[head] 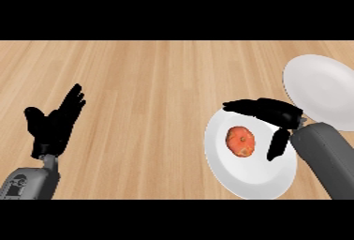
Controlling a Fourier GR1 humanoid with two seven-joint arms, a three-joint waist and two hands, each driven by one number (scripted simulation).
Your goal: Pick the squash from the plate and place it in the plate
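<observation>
squash [240,141] on plate [239,180], right hand [271,112] above

A kitchen setting is suggested. A light wooden counter [152,79] with lengthwise grain fills the frame, and two white plates [252,178] [325,84] are set on it at the right, the lower one bearing an orange squash [240,141].

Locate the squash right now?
In the head view, the squash lies on the nearer white plate at the counter's right side, with the right hand open just above and beside it, not yet gripping.
</observation>
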